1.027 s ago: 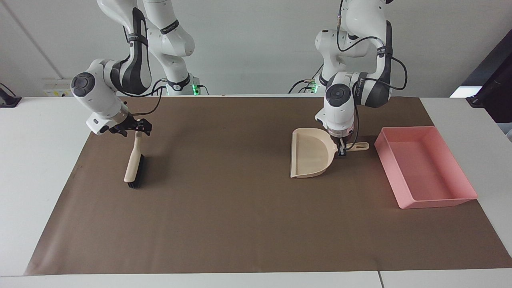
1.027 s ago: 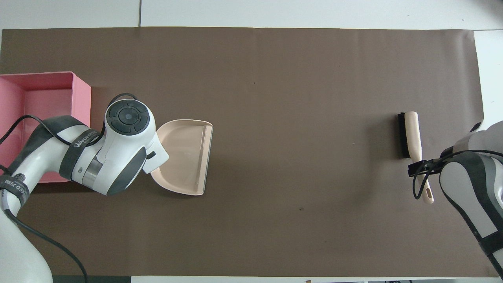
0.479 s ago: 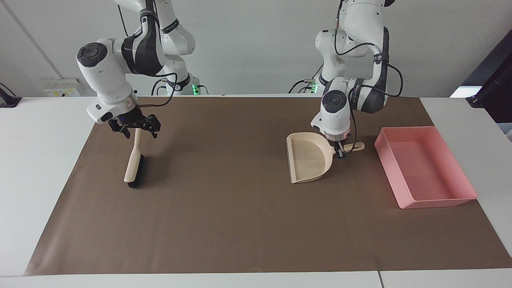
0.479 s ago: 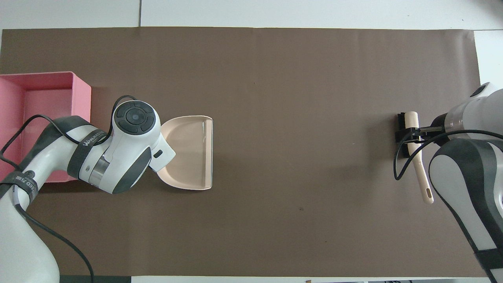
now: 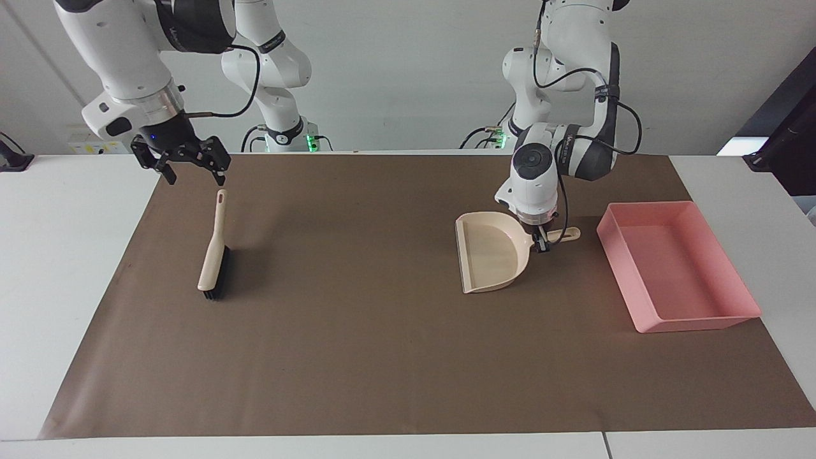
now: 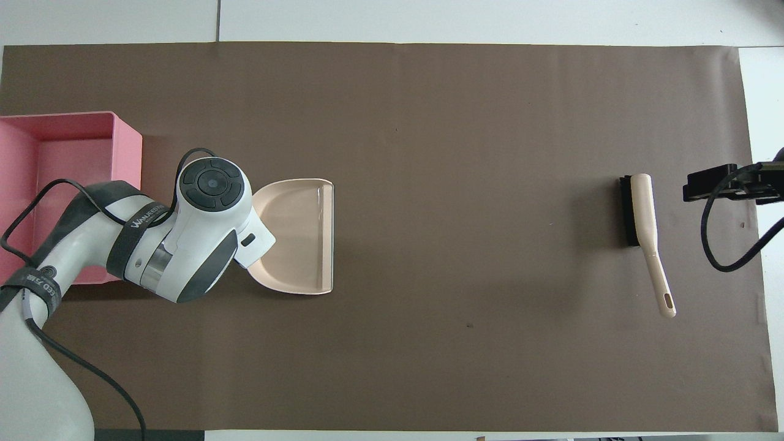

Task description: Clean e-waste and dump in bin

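left gripper (image 5: 543,242): down on the dustpan handle (image 5: 566,234), fingers clamped on it as far as I can tell; the wrist hides the grip completely from overhead.

dustpan (image 5: 488,252): flat on the brown mat (image 5: 395,357), open lip pointing toward the right arm's end of the table, just beside the pink bin (image 5: 679,264) but not touching.

right gripper (image 5: 186,164): fingers spread wide, holding nothing, hanging in the air high above the mat, over by the brush's bristle end.

brush (image 5: 213,252): lying loose on the mat, bristles at the end farther from the robots.

e-waste: honestly can't spot any bits on the mat, in the pan or in the bin, too small to say.

what could go wrong: if bits are in that pan, tipping it short of the bin wall scatters them on the mat. Swinging the pan in low could also knock the bin sideways. And nobody holds the brush, so anything left on the mat stays there.
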Controlling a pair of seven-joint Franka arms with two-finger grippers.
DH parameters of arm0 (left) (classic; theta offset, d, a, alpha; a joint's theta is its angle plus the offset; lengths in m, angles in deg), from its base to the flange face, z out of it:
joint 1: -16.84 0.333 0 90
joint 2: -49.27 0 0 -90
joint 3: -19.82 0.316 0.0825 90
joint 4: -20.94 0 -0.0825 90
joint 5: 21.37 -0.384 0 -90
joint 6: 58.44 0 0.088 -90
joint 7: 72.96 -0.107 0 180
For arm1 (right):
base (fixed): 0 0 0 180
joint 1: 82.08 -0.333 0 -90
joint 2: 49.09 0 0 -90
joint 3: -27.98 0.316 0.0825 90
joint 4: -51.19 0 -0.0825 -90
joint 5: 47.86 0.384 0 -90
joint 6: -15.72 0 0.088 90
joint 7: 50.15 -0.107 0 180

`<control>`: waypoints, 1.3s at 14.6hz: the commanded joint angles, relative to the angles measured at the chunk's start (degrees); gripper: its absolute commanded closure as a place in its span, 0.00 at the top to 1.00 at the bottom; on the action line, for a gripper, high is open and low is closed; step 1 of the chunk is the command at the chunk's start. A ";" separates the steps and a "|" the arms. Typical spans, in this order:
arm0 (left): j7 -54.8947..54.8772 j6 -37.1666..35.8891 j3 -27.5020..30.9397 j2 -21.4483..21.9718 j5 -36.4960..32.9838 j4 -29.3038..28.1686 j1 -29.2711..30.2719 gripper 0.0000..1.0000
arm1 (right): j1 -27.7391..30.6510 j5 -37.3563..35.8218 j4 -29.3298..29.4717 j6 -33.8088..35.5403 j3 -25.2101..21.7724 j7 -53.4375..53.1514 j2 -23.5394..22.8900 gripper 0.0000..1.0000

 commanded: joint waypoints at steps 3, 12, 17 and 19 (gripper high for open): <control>-1.15 1.22 0.65 0.10 0.59 -0.54 -1.45 0.04 | 1.14 -0.17 8.29 10.74 -0.60 -3.42 -0.74 1.00; 11.74 -5.26 0.91 6.25 0.67 0.77 0.39 0.99 | -6.95 -2.81 7.76 9.69 -8.95 -2.36 -1.26 1.00; 31.15 -12.58 1.00 7.22 0.76 0.78 3.91 0.99 | -7.21 -4.73 4.33 9.07 -8.25 -0.79 0.68 1.00; 39.16 -12.41 1.09 7.13 4.86 1.13 7.06 0.99 | -7.39 -5.18 5.37 9.68 -7.64 -0.60 0.15 1.00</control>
